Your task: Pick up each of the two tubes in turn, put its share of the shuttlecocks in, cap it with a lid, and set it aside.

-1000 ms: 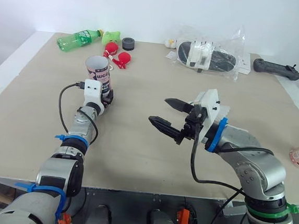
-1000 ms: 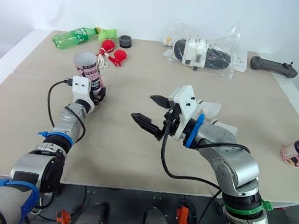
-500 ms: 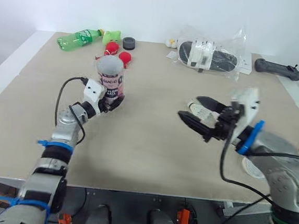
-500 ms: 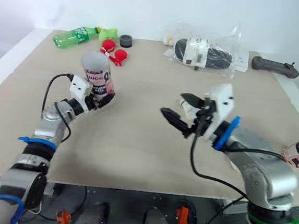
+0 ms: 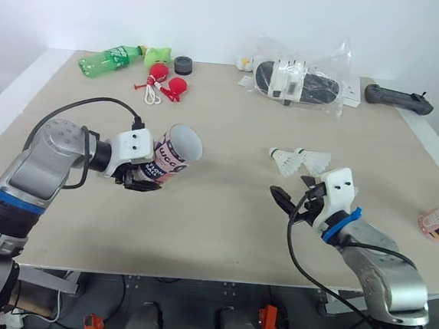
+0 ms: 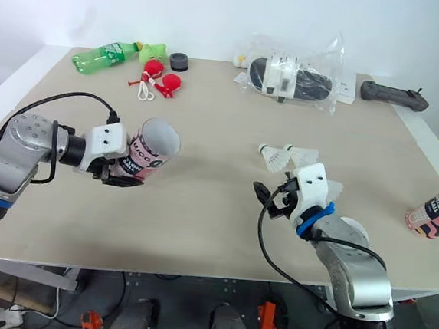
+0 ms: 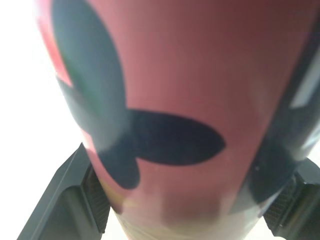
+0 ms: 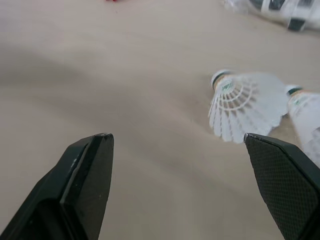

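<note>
Clamping tube [image 5: 176,154] in left hand [image 5: 136,179], tilted, open mouth facing the right side. Holding right hand [image 8: 182,175] wide open and empty over tabletop [image 5: 213,233], just short of two shuttlecocks [image 5: 300,161] lying there.

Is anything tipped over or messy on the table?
Yes. The tube in the left gripper is tipped over sideways, with its open mouth facing the middle of the table. The shuttlecocks lie loose on the table ahead of the open right gripper, not inside a tube.
</note>
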Tool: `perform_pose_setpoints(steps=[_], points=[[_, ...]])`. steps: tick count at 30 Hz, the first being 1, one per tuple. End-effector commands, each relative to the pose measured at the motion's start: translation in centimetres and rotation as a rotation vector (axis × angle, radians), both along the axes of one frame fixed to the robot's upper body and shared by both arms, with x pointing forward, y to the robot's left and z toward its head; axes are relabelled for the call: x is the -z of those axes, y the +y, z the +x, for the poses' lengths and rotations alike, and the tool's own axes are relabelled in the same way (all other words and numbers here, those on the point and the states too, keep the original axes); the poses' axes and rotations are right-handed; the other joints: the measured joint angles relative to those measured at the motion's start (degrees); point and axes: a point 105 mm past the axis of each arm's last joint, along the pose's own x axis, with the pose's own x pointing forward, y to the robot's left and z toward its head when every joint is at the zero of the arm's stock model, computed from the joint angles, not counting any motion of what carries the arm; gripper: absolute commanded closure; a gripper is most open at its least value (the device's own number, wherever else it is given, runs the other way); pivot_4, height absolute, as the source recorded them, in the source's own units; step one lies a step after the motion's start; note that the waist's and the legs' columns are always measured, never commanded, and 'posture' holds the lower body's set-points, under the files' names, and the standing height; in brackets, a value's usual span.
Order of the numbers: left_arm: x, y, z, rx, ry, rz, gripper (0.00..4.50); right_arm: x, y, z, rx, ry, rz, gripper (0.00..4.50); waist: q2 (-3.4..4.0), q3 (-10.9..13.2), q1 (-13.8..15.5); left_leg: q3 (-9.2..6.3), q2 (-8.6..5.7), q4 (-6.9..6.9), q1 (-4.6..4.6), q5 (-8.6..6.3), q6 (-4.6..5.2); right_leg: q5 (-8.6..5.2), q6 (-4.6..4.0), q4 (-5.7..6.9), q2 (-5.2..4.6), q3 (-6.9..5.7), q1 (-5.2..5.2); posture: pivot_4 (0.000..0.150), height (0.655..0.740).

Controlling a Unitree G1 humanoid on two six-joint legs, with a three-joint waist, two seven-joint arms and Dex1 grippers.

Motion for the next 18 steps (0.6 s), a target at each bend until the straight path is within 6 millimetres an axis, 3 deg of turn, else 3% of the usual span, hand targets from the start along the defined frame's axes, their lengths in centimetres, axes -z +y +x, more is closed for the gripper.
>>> perform_pose_setpoints(steps=[1, 8, 12, 18], points=[[-0.4, -0.6, -0.4, 0.025, -0.011, 0.037, 1.21, -0.8, -0.4, 1.8, 0.078, -0.061, -0.005, 0.00, 0.00, 0.00, 0.03, 0.00, 0.00, -0.01, -0.01, 0.00, 0.00, 0.02, 0.06, 0.00, 0.00, 0.00, -0.02, 0.150, 0.7400], [0.8, -0.9, -0.2, 0.011, 0.011, 0.056, 1.21, 0.4, 0.0, 4.4, 0.100, -0.063, 0.016, 0.00, 0.00, 0.00, 0.14, -0.03, 0.00, -0.06, -0.11, -0.02, 0.01, -0.05, 0.08, 0.00, 0.01, -0.03, -0.10, 0.150, 0.7400], [1.6, -1.3, -0.4, 0.025, 0.034, 0.078, 1.21, 0.6, 0.9, 6.9, 0.099, -0.067, 0.047, 0.00, 0.01, 0.01, 0.17, -0.06, 0.00, -0.05, -0.14, -0.02, 0.01, -0.03, 0.06, 0.03, 0.02, -0.05, -0.14, 0.150, 0.7400], [2.3, -1.3, -0.4, 0.025, 0.053, 0.086, 1.21, 0.7, 1.4, 8.6, 0.102, -0.069, 0.073, 0.00, 0.02, 0.01, -0.11, -0.05, 0.03, -0.02, -0.02, -0.01, 0.02, -0.01, 0.03, 0.22, 0.08, -0.01, -0.12, 0.150, 0.7400]])
